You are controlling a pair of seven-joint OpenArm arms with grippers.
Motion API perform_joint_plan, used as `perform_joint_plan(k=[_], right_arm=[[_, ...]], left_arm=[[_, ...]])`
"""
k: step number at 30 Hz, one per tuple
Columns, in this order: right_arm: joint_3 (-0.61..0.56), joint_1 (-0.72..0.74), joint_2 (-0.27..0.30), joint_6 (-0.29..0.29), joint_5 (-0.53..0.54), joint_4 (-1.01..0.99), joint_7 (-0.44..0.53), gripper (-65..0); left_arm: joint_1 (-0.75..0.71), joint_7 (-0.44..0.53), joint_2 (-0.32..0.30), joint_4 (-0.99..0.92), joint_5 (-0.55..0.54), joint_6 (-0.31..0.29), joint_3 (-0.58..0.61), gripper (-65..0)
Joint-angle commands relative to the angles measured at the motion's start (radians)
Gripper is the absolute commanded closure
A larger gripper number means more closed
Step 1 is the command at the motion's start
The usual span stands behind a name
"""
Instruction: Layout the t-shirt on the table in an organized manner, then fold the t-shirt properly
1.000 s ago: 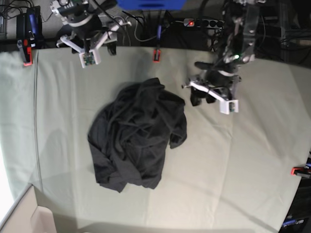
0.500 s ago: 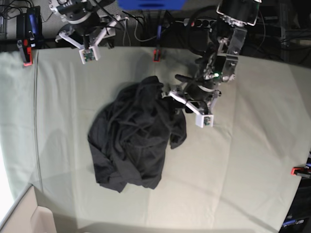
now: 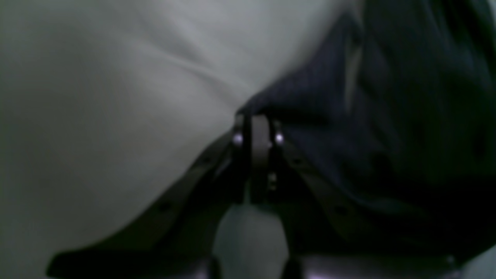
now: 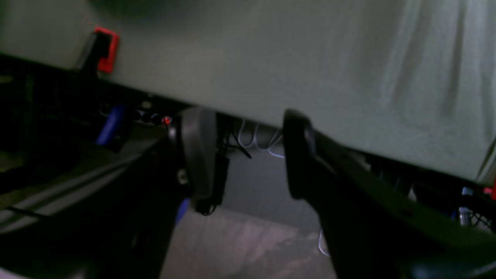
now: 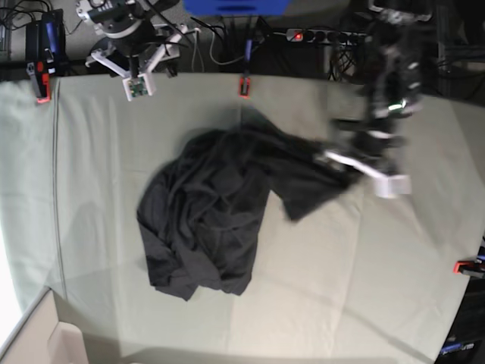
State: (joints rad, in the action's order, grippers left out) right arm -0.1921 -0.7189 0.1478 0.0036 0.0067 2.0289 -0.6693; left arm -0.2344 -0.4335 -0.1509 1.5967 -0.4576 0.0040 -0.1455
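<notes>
pinching a fold of the t-shirt (image 5: 220, 212), the left gripper (image 3: 255, 124) has its jaws pressed together on dark cloth, though the wrist view is blurred. one flap stretches from the crumpled heap mid-table toward that gripper (image 5: 337, 161). the right gripper (image 4: 248, 155) hangs with jaws spread and nothing between them, past the table (image 5: 364, 288) edge near a red clamp (image 4: 106, 48).

bare table (image 5: 364, 288) wide around the bunched t-shirt (image 5: 204, 220), red clamp (image 5: 244, 86) on far edge
</notes>
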Motion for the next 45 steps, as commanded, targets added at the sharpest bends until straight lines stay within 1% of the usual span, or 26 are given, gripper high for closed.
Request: perform_joint_plan(k=[1,3,8,13,16,19,22,24,26,27,31,34,36,39,45], right_arm=[[0.0,-0.009,0.002,0.003,0.002,0.014,0.016,-28.7],[0.0,-0.008,0.002,0.003,0.005,0.014,0.016,-28.7],[-0.002,0.017,0.002,0.003,0.006,0.013,0.016,-28.7],[-0.059,0.055,0.006,0.003,0.006,0.013,0.007,-28.7],[-0.108,0.084,0.006,0.003,0.006,0.013,0.007,-28.7],[-0.148,0.137,0.006,0.003,0.005,0.003,0.007,-28.8],[-0.152,0.216,0.006,0.003,0.005,-0.015,0.007,-29.1],[-0.139,0.273,0.006,0.003,0.002,-0.021,0.007,-29.1],[-0.1,0.331,0.005,0.003,0.002,-0.03,0.007,-29.4],[-0.079,0.359,0.003,0.003,0.002,-0.04,0.007,-30.3],[-0.013,0.485,0.002,0.003,0.005,-0.107,0.007,-38.5],[-0.01,0.575,0.002,0.003,0.006,-0.191,0.007,-43.8],[-0.011,0.641,-0.001,0.003,0.008,-0.256,0.007,-45.2],[-0.013,0.753,-0.053,0.003,0.008,-0.379,0.009,-45.9],[-0.013,1.011,-0.149,0.003,0.008,-0.699,0.01,-45.9]], left_arm=[[-0.012,0.026,-0.005,0.06,-0.005,-0.008,-0.058,-0.4],[-0.038,0.026,-0.005,0.12,-0.005,-0.008,-0.184,-0.4],[-0.039,0.025,-0.005,0.123,-0.003,-0.009,-0.394,-0.4],[-0.01,0.025,-0.006,0.021,-0.005,-0.009,-0.556,-0.4],[-0.001,0.025,-0.006,-0.054,-0.005,-0.009,-0.613,-0.4],[0.003,0.025,-0.032,-0.108,-0.005,-0.009,-0.621,-0.4],[0.003,0.028,-0.032,-0.129,-0.005,-0.009,-0.627,-0.3],[0.002,0.029,-0.034,-0.135,-0.005,-0.009,-0.627,-0.3],[-0.004,0.029,-0.051,-0.131,-0.005,-0.009,-0.629,-0.3],[-0.006,0.028,-0.054,-0.131,-0.005,-0.009,-0.629,-0.3],[-0.009,0.026,-0.062,-0.138,-0.005,-0.009,-0.629,-0.3],[-0.021,0.026,-0.074,-0.14,-0.003,-0.009,-0.629,-0.3],[-0.029,0.026,-0.074,-0.137,-0.003,-0.009,-0.629,-0.3],[-0.029,0.025,-0.072,-0.138,0.0,-0.009,-0.629,-0.3],[-0.03,0.025,-0.066,-0.138,0.001,-0.009,-0.629,-0.3]])
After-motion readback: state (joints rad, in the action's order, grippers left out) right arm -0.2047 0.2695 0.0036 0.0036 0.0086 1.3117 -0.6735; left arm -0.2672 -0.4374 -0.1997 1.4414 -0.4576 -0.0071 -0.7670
